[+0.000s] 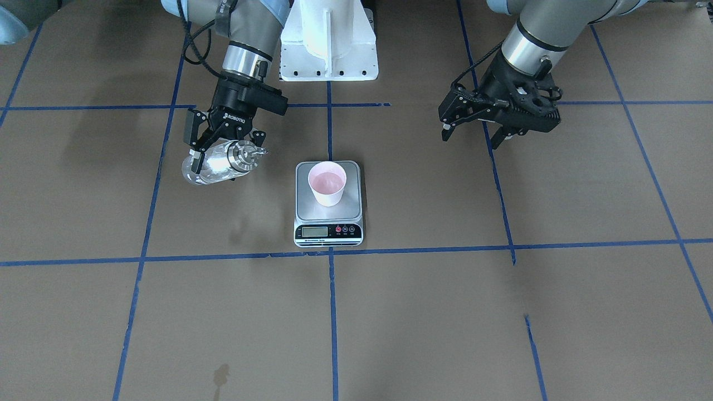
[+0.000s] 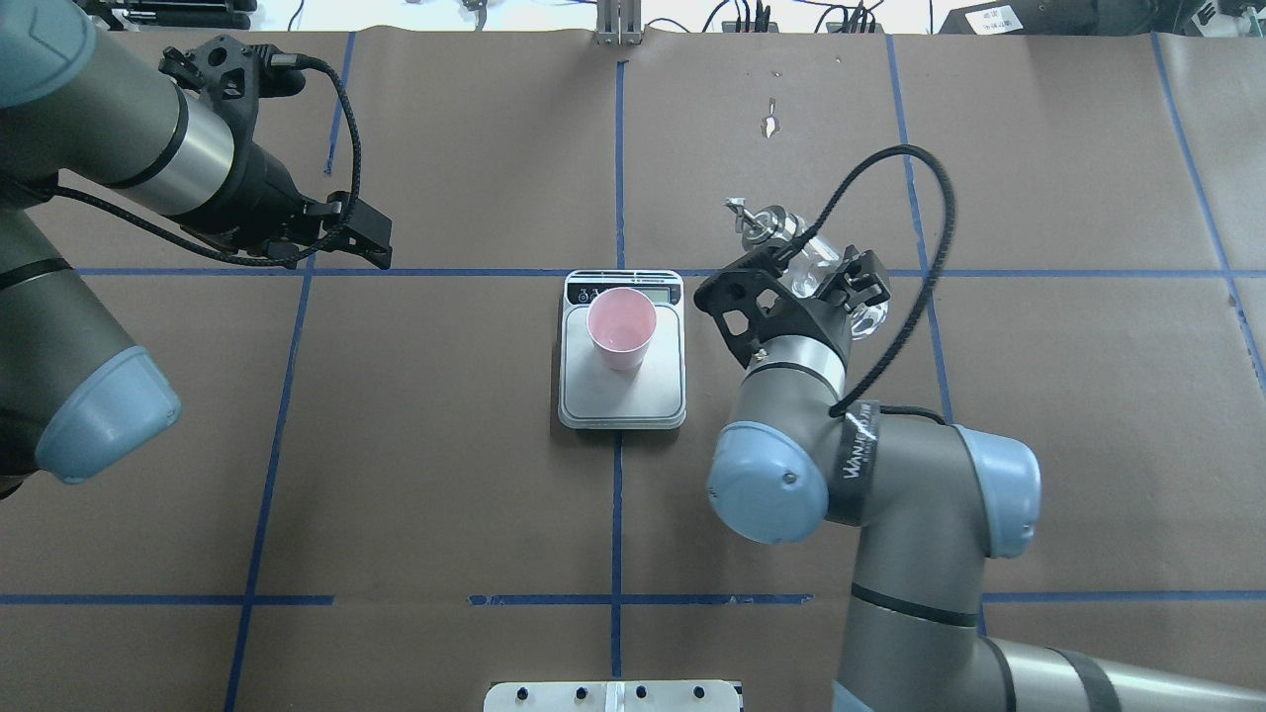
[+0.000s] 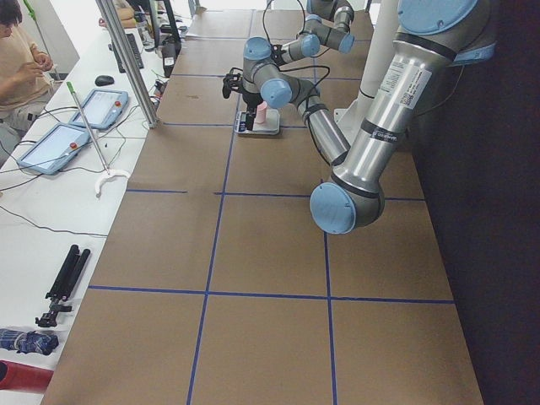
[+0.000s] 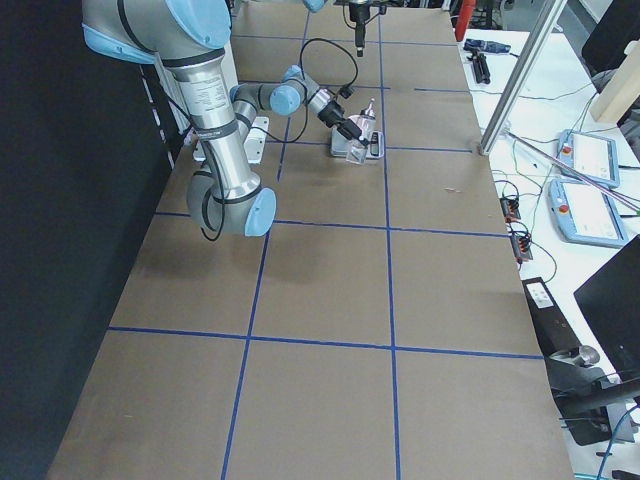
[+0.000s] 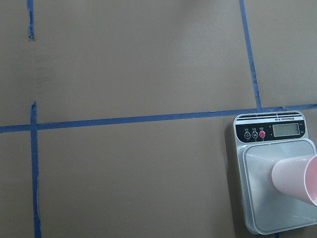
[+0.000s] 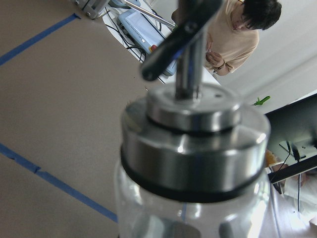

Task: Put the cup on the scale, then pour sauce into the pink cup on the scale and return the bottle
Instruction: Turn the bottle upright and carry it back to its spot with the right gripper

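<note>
The pale pink cup (image 1: 327, 184) stands upright on the silver scale (image 1: 312, 210), as the overhead view shows too, with the cup (image 2: 621, 328) on the scale (image 2: 593, 394). My right gripper (image 1: 224, 157) is shut on the clear glass bottle (image 1: 214, 168), tilted above the table beside the scale, its silver cap and spout (image 1: 249, 152) pointing toward the cup but not over it. The right wrist view shows the cap (image 6: 193, 144) close up. I cannot make out the sauce level. My left gripper (image 1: 470, 136) is open and empty, off to the scale's other side.
Brown paper with blue tape lines (image 1: 330, 289) covers the table. The robot's white base (image 1: 328, 39) stands behind the scale. The left wrist view shows the scale (image 5: 257, 198) and cup (image 5: 297, 179) at its lower right. A person sits beyond the table's end (image 3: 21, 59).
</note>
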You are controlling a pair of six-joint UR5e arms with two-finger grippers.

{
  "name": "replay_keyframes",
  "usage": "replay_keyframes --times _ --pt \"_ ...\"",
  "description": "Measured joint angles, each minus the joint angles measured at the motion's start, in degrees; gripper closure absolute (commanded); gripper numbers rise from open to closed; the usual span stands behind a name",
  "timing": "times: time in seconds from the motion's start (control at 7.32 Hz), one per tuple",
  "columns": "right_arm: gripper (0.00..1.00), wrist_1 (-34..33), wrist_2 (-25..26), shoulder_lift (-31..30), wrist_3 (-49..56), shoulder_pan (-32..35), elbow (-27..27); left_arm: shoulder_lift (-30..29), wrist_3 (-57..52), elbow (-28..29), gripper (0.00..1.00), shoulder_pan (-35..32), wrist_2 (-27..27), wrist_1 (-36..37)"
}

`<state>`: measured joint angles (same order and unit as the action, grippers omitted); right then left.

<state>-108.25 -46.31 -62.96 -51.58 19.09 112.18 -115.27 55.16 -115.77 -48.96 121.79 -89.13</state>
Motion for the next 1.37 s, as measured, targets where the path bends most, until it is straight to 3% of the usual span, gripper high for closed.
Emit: replay_keyframes --times 0.68,1.09,1.37 --pt "1.0 18.47 -6.58 -11.2 -21.53 1.89 2.15 0.17 1.2 -0.83 0.01 -0.06 -0.62 -0.02" --pt "1.0 36.43 -8.12 -21.47 -23.39 2.79 0.3 0.0 1.32 -1.57 0.01 -0.04 -0.7 0.06" --pt "1.0 47.15 -6.34 -24.95 -23.03 2.66 -4.29 -0.23 1.35 -1.75 0.01 -0.01 -0.76 0.09"
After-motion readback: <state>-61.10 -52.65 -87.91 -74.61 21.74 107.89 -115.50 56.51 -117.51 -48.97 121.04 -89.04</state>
